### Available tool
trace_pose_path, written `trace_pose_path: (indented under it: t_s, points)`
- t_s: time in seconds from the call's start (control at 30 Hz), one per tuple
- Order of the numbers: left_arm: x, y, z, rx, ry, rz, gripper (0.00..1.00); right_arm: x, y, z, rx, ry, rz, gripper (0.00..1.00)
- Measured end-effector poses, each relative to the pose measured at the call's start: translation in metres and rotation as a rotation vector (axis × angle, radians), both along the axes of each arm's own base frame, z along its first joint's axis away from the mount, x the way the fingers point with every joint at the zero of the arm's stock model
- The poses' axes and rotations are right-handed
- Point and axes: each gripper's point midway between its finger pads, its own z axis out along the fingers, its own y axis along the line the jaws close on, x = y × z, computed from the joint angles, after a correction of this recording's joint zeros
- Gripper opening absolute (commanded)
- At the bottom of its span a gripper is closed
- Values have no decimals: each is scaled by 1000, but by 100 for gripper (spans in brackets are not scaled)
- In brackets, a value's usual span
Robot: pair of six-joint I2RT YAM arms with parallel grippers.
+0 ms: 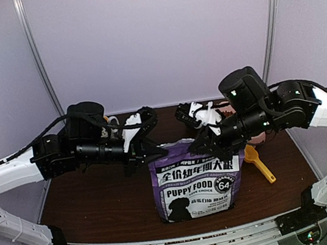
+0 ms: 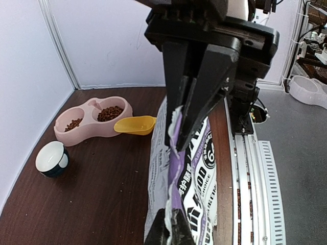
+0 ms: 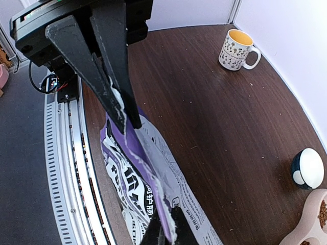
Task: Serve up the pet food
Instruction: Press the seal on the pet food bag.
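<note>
At the top edge of the pet food bag (image 1: 199,186) | left gripper (image 1: 158,155), right gripper (image 1: 198,146) both clamp it | advice: pull apart evenly, hold it upright.

We log purple bag (image 1: 198,182), white banner, black dog print. At its 3 o'clock, yellow scoop (image 1: 259,162). Pink bowl (image 2: 92,120), brown kibble (image 2: 110,113). White mug (image 3: 236,49), dark motifs, yellow inside.

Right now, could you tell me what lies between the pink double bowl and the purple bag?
The yellow scoop lies between the pink double bowl and the purple bag, as the left wrist view shows.
</note>
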Motion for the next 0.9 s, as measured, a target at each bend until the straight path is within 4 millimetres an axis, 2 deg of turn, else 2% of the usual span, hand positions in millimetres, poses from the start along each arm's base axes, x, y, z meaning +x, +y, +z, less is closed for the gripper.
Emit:
trace_pose_path:
  t_s: [0.17, 0.3, 0.43, 0.7, 0.77, 0.8, 0.87, 0.9]
  points:
    - [0, 0, 0, -1, -1, -1, 0, 0, 0, 0, 0, -3, -1, 0]
    - [0, 0, 0, 0, -2, 2, 0, 2, -1, 0, -4, -9, -12, 10]
    - [1, 1, 0, 0, -3, 6, 0, 8, -7, -4, -34, -25, -44, 0]
    - [2, 2, -1, 3, -7, 16, 0, 10, -6, -6, -33, -36, -51, 0]
    - [3, 2, -1, 4, -10, 20, 0, 10, -7, -6, -31, -39, -53, 6]
    - [3, 3, 0, 3, -13, 22, 0, 11, -7, -6, -31, -40, -57, 7]
    - [3, 4, 0, 5, -16, 26, 0, 13, -10, -6, -35, -46, -69, 0]
    - [3, 5, 0, 7, -18, 28, 0, 14, -11, -6, -35, -47, -72, 0]
